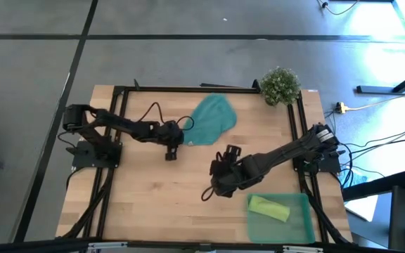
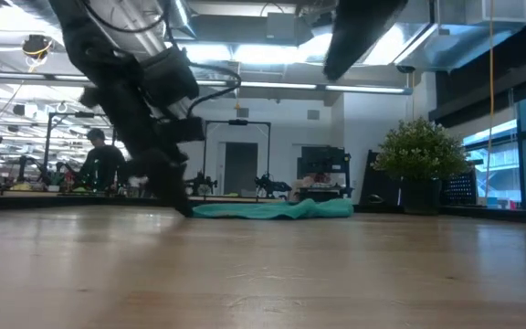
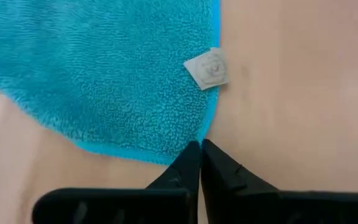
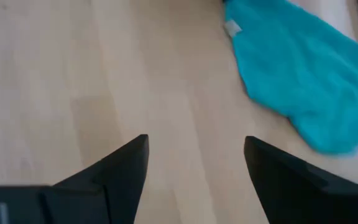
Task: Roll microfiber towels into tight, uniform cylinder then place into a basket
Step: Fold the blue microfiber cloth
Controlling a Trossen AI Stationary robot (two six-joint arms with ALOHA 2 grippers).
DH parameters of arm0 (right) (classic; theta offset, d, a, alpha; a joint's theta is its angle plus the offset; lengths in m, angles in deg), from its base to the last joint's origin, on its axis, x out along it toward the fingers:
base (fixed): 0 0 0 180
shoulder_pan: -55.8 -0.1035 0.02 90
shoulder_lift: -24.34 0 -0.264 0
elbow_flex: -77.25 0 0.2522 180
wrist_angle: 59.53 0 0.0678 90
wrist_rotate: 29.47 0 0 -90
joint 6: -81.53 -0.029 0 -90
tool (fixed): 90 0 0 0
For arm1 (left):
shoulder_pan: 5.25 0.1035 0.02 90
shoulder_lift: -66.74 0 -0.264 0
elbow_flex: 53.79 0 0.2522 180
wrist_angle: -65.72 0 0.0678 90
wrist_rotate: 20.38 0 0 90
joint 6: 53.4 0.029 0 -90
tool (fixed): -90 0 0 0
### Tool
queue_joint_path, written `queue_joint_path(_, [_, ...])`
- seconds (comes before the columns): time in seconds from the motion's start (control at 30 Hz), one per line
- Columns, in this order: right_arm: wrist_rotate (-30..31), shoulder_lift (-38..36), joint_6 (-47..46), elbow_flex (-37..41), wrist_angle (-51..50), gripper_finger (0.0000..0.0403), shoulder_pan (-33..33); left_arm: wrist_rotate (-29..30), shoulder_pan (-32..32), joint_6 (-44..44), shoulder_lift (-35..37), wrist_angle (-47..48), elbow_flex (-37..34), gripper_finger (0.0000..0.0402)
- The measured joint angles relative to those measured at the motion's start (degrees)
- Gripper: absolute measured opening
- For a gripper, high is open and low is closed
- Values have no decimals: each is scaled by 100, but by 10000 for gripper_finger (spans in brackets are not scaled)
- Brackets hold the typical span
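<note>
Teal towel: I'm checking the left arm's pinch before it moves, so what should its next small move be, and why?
Probably lift the corner slightly and fold it inward. The left gripper is shut right at the teal towel's edge corner, beside its tag, and the towel lies flat and unrolled. The lime green towel is already in the basket.

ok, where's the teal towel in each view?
High: teal towel at table's far middle, beside left claw.
Low: flat strip at the table's far edge, left of the plant.
Left wrist: fills upper left, corner at the shut claw.
Right wrist: upper right.
Shared landmark: its pale tag.
</note>
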Motion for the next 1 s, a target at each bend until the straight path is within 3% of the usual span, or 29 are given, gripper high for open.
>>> queue_joint_path(0.3, [498, 4, 1497, 1399, 2780, 264, 81, 126, -565, -791, 1538, 805, 6, 1])
queue_joint_path(0.5, [1458, 4, 2018, 2642, 5307, 264, 228, 472, -976, -1030, 2338, 791, 10, 1])
queue_joint_path(0.67, [2195, 6, 2029, 3330, 6769, 264, 332, 762, -1142, -1238, 2561, 757, 10, 0])
queue_joint_path(0.87, [1821, 310, 2298, 3507, 7780, 264, 500, 906, -1211, -1325, 2560, 195, 15, 0])
queue_joint_path(1.0, [2535, 688, 2634, 3207, 7800, 264, 498, 1037, -1220, -1325, 2560, -72, 21, 0])
